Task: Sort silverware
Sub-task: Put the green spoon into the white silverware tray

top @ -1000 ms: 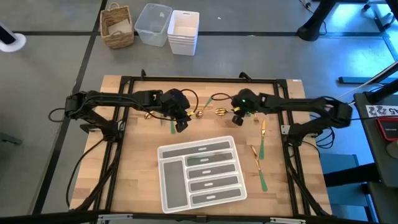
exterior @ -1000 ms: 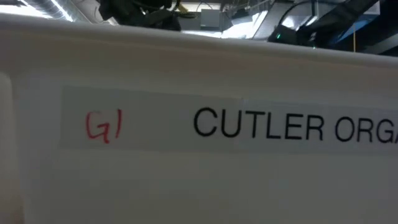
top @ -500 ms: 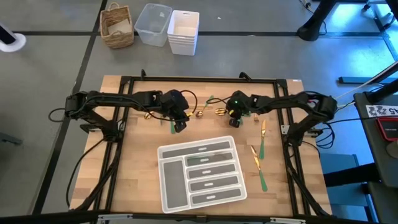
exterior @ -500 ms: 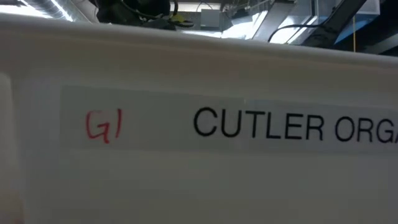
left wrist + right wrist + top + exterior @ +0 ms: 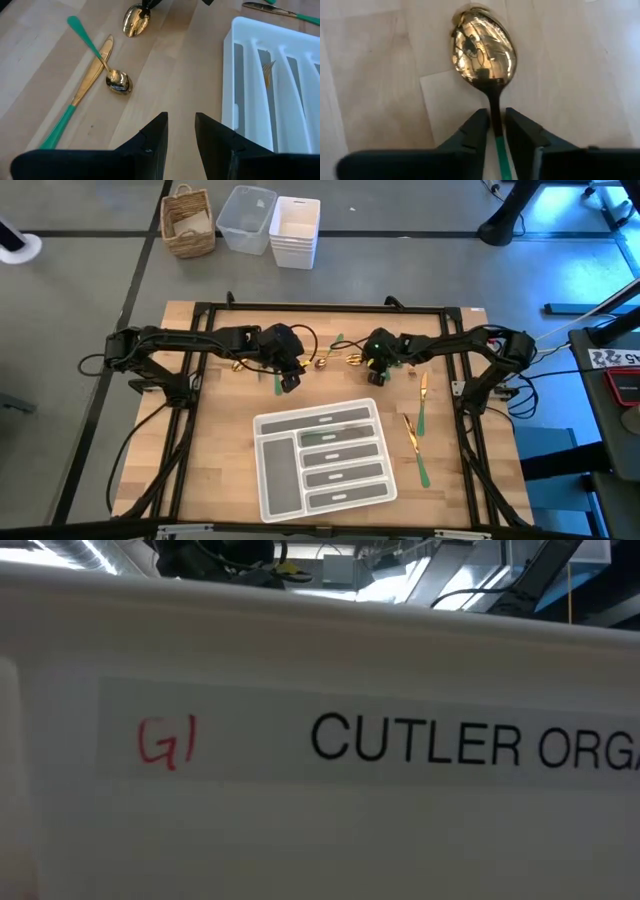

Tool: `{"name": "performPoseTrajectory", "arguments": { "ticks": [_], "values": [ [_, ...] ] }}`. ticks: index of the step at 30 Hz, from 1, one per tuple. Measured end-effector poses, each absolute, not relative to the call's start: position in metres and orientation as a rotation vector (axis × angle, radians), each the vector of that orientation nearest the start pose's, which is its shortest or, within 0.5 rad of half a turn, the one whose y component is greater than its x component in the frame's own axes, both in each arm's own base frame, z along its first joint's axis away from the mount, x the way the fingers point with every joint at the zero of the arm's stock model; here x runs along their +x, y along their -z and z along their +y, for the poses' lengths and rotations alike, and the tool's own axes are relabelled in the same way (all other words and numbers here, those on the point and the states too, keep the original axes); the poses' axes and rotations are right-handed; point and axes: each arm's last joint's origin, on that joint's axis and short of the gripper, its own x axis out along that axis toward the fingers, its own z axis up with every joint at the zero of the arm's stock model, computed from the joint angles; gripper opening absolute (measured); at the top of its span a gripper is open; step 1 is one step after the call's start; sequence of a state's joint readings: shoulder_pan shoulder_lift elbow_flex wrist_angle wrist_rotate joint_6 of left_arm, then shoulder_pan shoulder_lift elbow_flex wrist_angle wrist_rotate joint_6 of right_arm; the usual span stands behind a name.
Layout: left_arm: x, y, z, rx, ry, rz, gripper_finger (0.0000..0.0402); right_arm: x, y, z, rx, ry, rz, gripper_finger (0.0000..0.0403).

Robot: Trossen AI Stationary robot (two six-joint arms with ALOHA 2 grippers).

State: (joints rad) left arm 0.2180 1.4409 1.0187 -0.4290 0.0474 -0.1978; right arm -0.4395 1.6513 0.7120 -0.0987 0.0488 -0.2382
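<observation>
The silverware is gold-headed pieces with green handles, scattered on the wooden table. One spoon (image 5: 484, 47) lies flat near the far middle. My right gripper (image 5: 496, 131) is low over it and only slightly open. Its fingers stand close on either side of the spoon's dark neck (image 5: 494, 107), pointing steeply down, and a thin gap shows beside the neck. My left gripper (image 5: 181, 131) hangs open and empty above bare wood left of the tray (image 5: 235, 75). A second spoon (image 5: 118, 81) lies across a knife (image 5: 92, 75) ahead of it. A fork (image 5: 268, 72) lies in the tray.
The grey compartmented tray (image 5: 262, 425) sits at the near middle, and its labelled wall (image 5: 320, 740) fills the low view. Three loose pieces (image 5: 422, 385) (image 5: 412, 435) (image 5: 424, 472) lie right of it. A green handle (image 5: 277, 385) lies by my left gripper. Bins and a basket (image 5: 188, 220) stand beyond the table.
My right gripper has come down toward the spoon at the far middle. The arm behind it has folded lower.
</observation>
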Motion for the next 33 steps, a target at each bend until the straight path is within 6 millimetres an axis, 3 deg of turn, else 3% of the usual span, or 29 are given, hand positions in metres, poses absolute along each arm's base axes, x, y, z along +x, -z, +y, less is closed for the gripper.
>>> {"name": "performPoseTrajectory", "arguments": {
  "ticks": [4,8,17,23,28,33],
  "values": [
    [0.291,-0.247,0.063,-0.298,-0.244,0.828,0.009,0.258,-0.124,-0.122,-0.006,0.311,1.067,0.0013],
    [0.291,-0.247,0.063,-0.298,-0.244,0.828,0.009,0.264,-0.131,-0.125,-0.004,0.308,1.078,0.0023],
    [0.291,-0.247,0.063,-0.271,-0.232,0.833,0.009,0.284,-0.172,-0.133,0.039,0.26,1.126,0.0012],
    [0.288,-0.244,0.063,-0.218,-0.208,0.879,0.009,0.296,-0.201,-0.133,0.247,0.198,1.071,0.0008],
    [0.281,-0.24,0.067,-0.184,-0.202,0.953,0.009,0.307,-0.221,-0.116,0.479,0.124,1.059,0.0006],
    [0.276,-0.238,0.076,-0.14,-0.196,0.989,0.009,0.321,-0.236,-0.08,0.645,0.082,1.081,0.0007]
  ]
}}
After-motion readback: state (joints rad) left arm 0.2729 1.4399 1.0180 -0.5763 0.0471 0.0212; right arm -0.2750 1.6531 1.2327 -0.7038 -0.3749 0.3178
